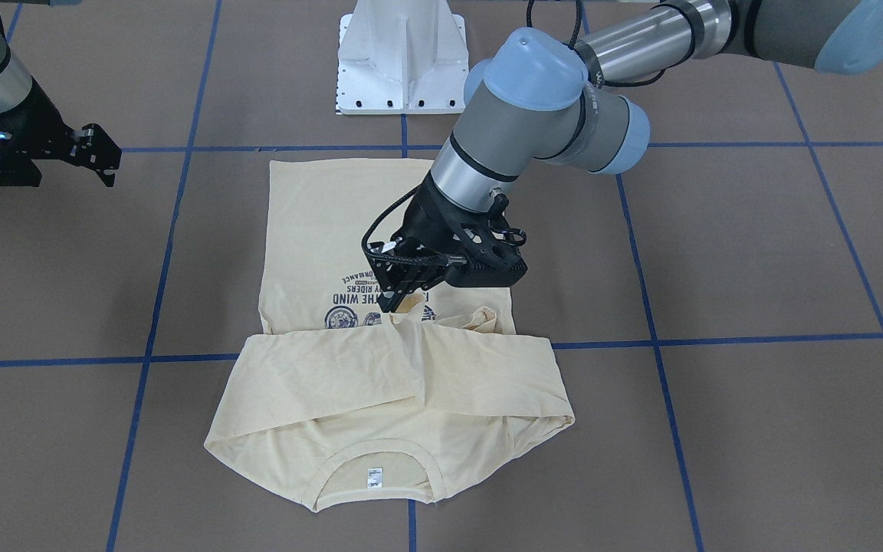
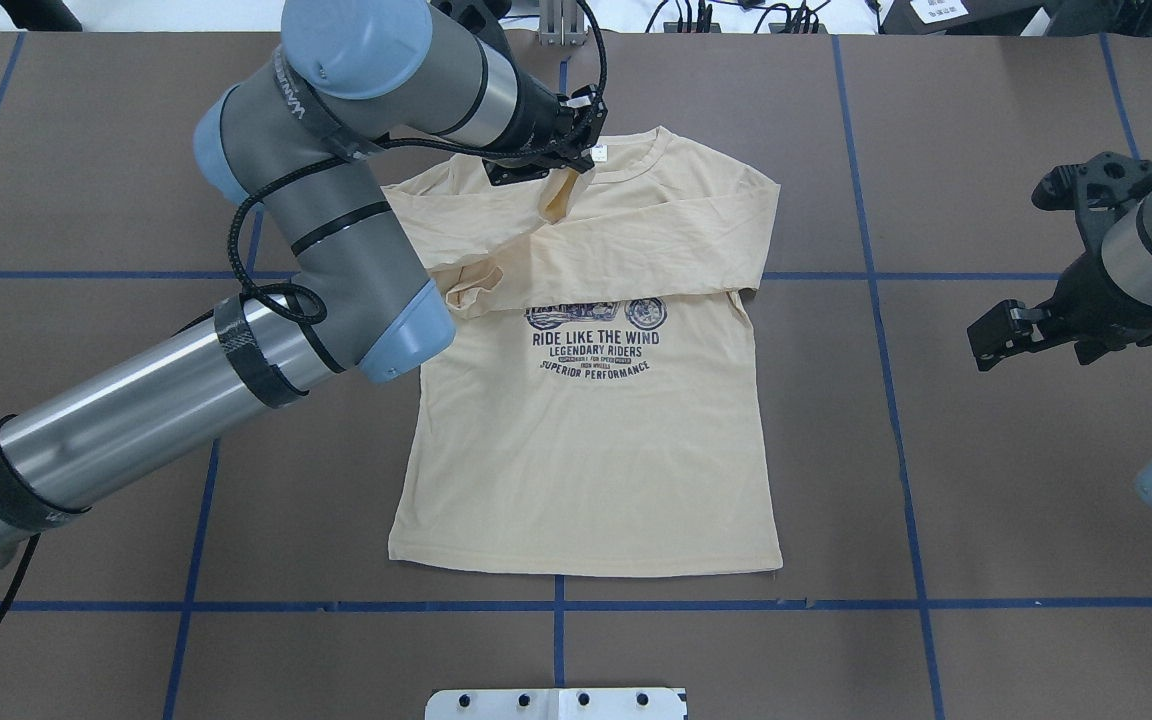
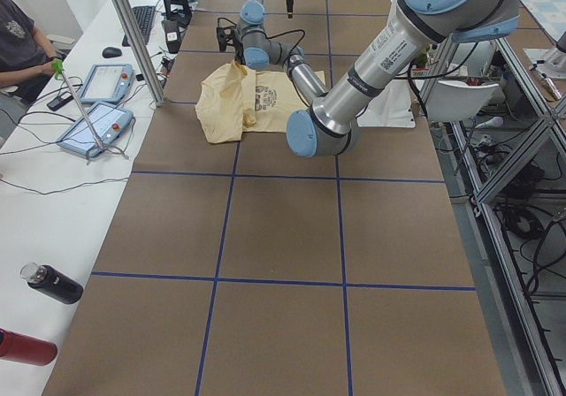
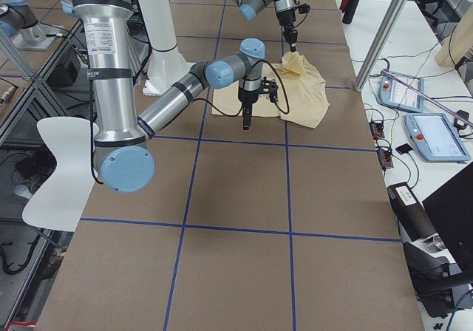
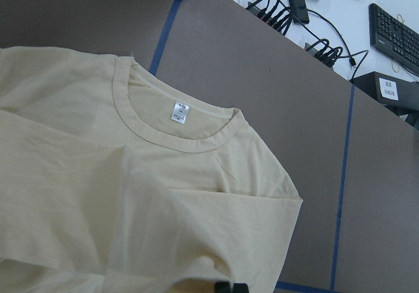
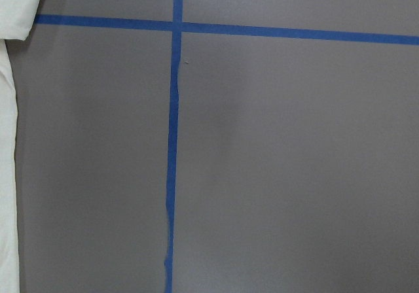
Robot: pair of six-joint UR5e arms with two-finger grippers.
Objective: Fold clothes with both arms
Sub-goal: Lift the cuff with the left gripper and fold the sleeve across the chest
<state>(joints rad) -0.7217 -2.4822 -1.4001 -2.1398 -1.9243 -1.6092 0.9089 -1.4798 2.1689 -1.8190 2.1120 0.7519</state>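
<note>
The shirt [image 2: 586, 450], unpinned by the spread right end effector [image 2: 1044, 262], can be dragged through the sleeve [image 2: 558, 200] clamped in the left end effector [image 1: 402, 297].

The shirt [image 2: 586, 450] has dark blue words [image 2: 594, 340] on its front. They say "RIDE LIKE THE WIND", then "LEGENDARY RIDERS", then "SUPERIOR PERFORMANCE" in a curve at the bottom. One tiny line between them is too small to read. The little white tag [image 5: 182, 112] in the collar has print, also too small to read. The white letters [image 2: 302, 96] on the left arm [image 2: 336, 210] are too blurry to read.
</note>
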